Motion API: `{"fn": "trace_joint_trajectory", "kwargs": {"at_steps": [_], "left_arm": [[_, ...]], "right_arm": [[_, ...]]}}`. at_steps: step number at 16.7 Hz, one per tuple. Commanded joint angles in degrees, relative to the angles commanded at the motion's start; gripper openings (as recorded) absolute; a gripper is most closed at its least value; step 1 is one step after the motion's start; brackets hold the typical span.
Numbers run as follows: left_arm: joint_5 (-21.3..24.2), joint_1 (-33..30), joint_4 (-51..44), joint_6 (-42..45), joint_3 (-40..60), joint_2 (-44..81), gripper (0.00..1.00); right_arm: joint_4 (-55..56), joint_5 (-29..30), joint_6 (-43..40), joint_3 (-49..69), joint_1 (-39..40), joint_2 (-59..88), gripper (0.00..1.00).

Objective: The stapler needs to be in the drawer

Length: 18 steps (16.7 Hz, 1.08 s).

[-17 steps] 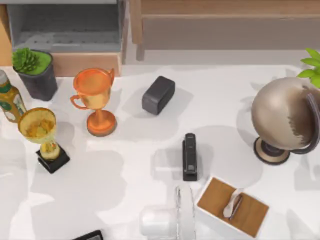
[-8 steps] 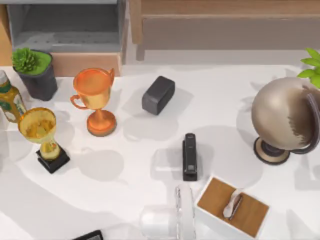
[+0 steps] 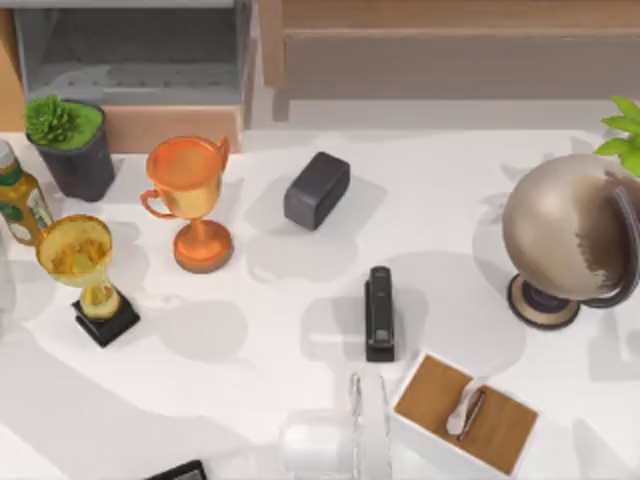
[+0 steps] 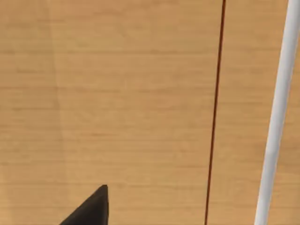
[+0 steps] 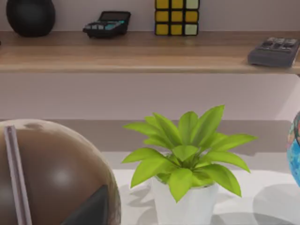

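Note:
The slim black stapler (image 3: pixel 380 312) lies flat on the white table, right of centre, its long side running front to back. The drawer (image 3: pixel 170 128) stands open at the back left, showing grey inner walls and floor behind its tan front panel. In the left wrist view, a dark piece of my left gripper (image 4: pixel 89 212) hangs in front of a tan wooden surface crossed by a white bar (image 4: pixel 276 117). A dark piece of my right gripper (image 5: pixel 89 211) shows close to the brown globe (image 5: pixel 51 173) in the right wrist view.
An orange trophy (image 3: pixel 190 200), a gold trophy (image 3: pixel 85 268), a potted plant (image 3: pixel 68 140) and a bottle (image 3: pixel 18 200) crowd the left. A dark grey block (image 3: pixel 317 190) lies mid-table. The globe (image 3: pixel 565 235) stands right. A wood-topped box (image 3: pixel 465 415) and clear holder (image 3: pixel 330 440) sit in front.
Shadows on the table's left half have shifted toward the front left. The stapler and the other objects have not moved.

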Motion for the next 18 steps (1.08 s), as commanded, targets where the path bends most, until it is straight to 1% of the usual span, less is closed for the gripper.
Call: {"fn": "trace_joint_trajectory", "kwargs": {"at_steps": [6,10,18], "left_arm": [[-1.2,-1.1,-3.0,0.0,6.1,2.9,1.0],[-1.3,-1.2,-3.2,0.0,6.6,3.1,1.0],[-1.3,-1.2,-3.2,0.0,6.6,3.1,0.4]], "right_arm": [[0.0,0.0,0.0,0.0,0.0,0.0,1.0],[0.0,0.0,0.0,0.0,0.0,0.0,1.0],[0.0,0.0,0.0,0.0,0.0,0.0,1.0]]}}
